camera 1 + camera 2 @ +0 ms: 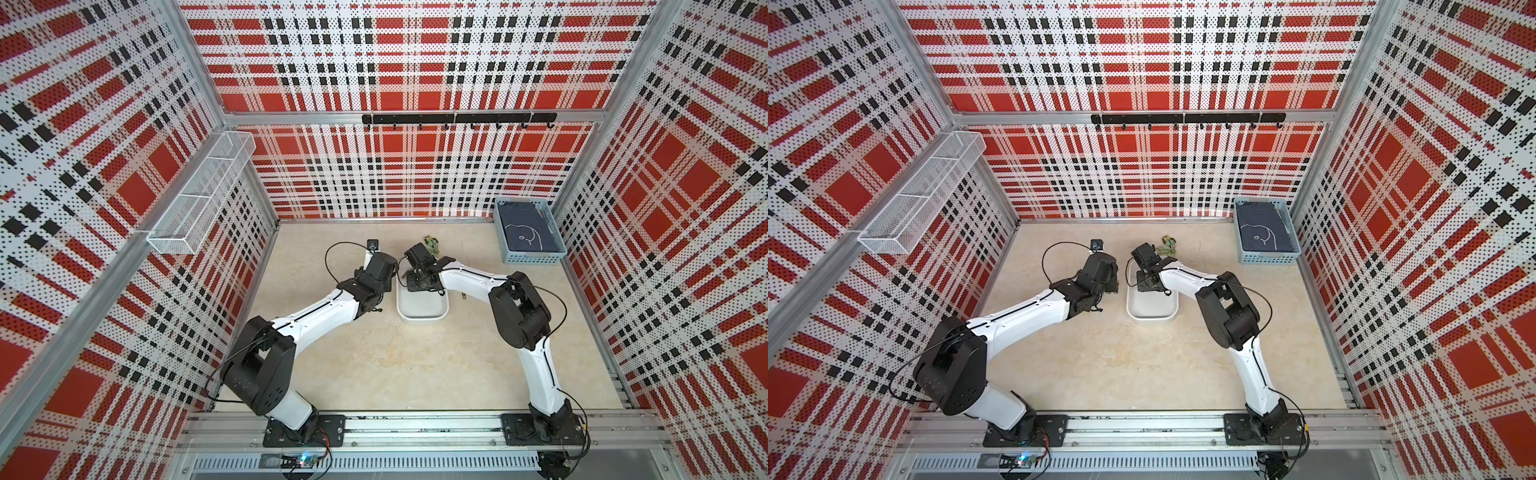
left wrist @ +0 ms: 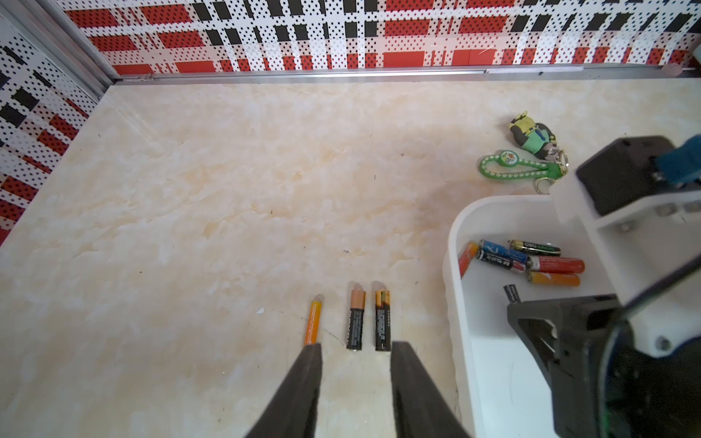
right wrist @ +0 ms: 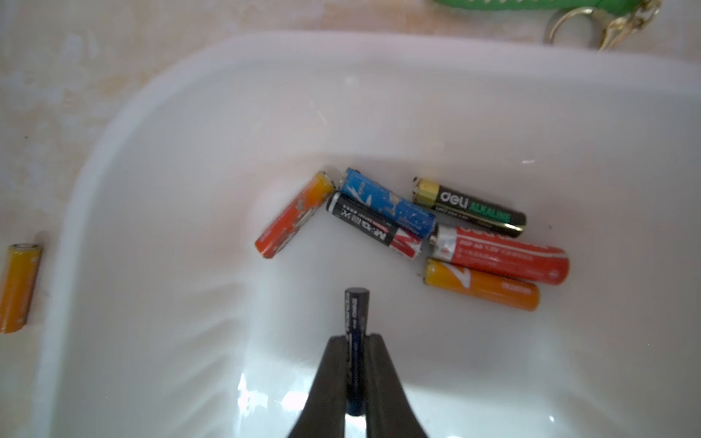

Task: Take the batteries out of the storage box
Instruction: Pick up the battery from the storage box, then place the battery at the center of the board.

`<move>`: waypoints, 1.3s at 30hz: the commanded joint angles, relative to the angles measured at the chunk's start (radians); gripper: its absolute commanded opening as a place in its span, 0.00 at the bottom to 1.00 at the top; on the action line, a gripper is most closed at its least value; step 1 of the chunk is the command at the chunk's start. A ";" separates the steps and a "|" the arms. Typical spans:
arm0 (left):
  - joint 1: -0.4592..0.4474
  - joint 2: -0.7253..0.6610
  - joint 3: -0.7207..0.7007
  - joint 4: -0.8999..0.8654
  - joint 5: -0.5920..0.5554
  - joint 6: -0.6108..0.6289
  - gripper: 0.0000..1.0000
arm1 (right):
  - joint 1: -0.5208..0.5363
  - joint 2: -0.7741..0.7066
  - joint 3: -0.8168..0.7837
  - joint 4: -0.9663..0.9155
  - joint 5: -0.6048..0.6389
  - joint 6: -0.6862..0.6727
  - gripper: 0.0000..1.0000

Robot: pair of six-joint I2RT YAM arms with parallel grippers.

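Observation:
The white storage box [image 1: 422, 316] [image 1: 1152, 313] lies mid-table between both arms. Inside it, my right gripper [image 3: 356, 339] is shut on a dark battery [image 3: 356, 311] that pokes out past the fingertips, just above the box floor. Several more batteries lie loose in the box's far end: orange-red [image 3: 294, 216], blue [image 3: 387, 204], black [image 3: 375, 225], black-green [image 3: 470, 206], red [image 3: 500, 254] and orange [image 3: 481, 284]. My left gripper [image 2: 358, 346] hangs open and holds nothing, over the table left of the box. Three batteries [image 2: 356, 318] lie in a row just beyond its fingertips.
A green keychain strap [image 2: 519, 167] and a small figure trinket [image 2: 531, 134] lie behind the box. A light-blue basket with dark cloth [image 1: 528, 230] sits at the back right corner. A white wire-mesh shelf [image 1: 203, 191] hangs on the left wall, a black hook rail [image 1: 457, 118] on the back wall.

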 commanded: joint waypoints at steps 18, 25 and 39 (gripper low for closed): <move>-0.006 -0.006 0.024 0.005 -0.009 -0.010 0.36 | -0.029 -0.119 -0.011 -0.007 -0.073 -0.015 0.09; -0.006 0.008 0.037 0.005 -0.003 -0.007 0.36 | -0.040 -0.144 -0.026 -0.060 -0.098 -0.032 0.11; -0.018 0.011 0.050 0.016 0.009 -0.009 0.35 | -0.123 -0.454 -0.271 -0.069 -0.077 -0.070 0.09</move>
